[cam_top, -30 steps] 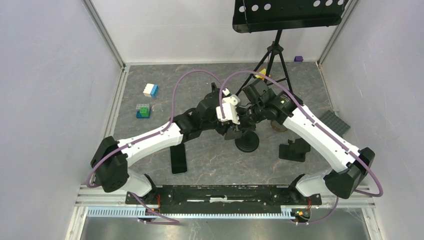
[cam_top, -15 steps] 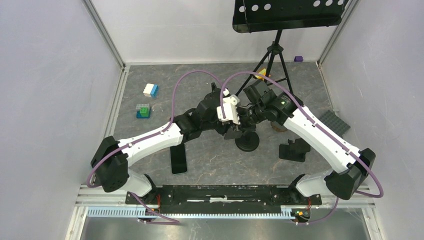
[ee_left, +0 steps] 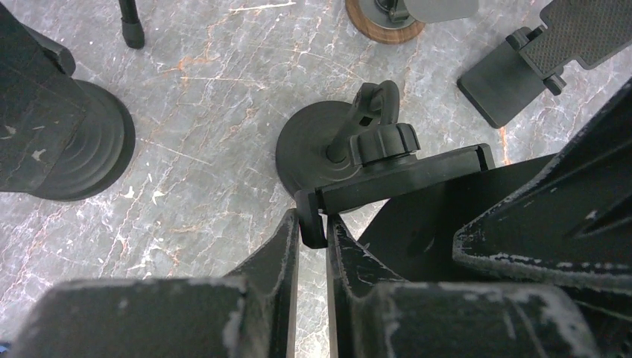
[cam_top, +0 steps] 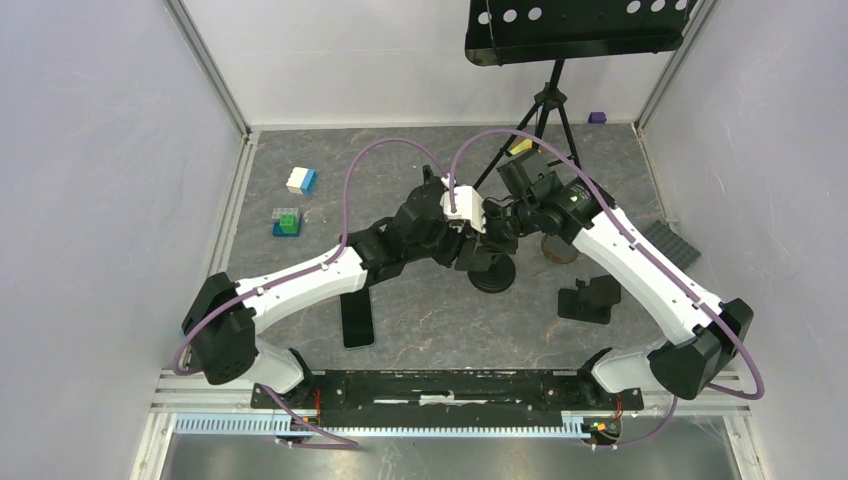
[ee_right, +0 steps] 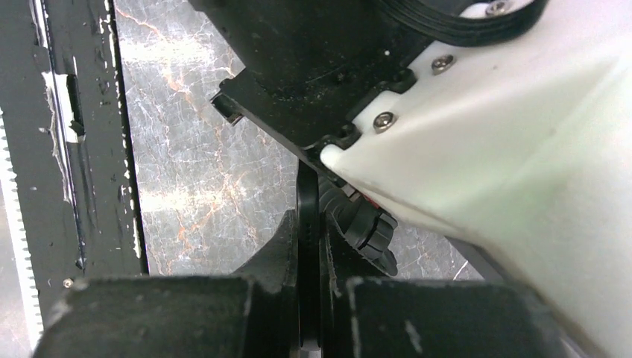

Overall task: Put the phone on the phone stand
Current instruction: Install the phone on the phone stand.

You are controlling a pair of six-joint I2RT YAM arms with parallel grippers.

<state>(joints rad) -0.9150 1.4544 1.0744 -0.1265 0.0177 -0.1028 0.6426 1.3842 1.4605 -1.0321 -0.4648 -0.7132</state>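
The grey marbled table [cam_top: 430, 325] carries everything, and both arms reach over it to meet at the phone stand [cam_top: 493, 277]. The left arm [cam_top: 300, 280] comes at the stand from its near-left and the right arm [cam_top: 640, 265] from its near-right. The phone [cam_top: 357, 318] lies flat on the table well to the near-left of the stand, its far end hidden under the left arm, and nothing holds it. The step in hand therefore looks like setting the stand's angle rather than the placing itself. The stand's cradle plate [ee_left: 402, 175] tilts above the round base, with a ribbed knob [ee_left: 384, 140] at the joint. The left gripper [ee_left: 313, 225] has its fingers closed on the end lip of that plate. The right gripper [ee_right: 308, 235] pinches the plate's thin edge, its fingers pressed nearly together. To do this well, I judge that one arm should only steady while the other turns the plate slowly about the joint, so the base neither skids nor tips. The plate should end leaning back with its lip lowest. Then the grips should release one at a time.
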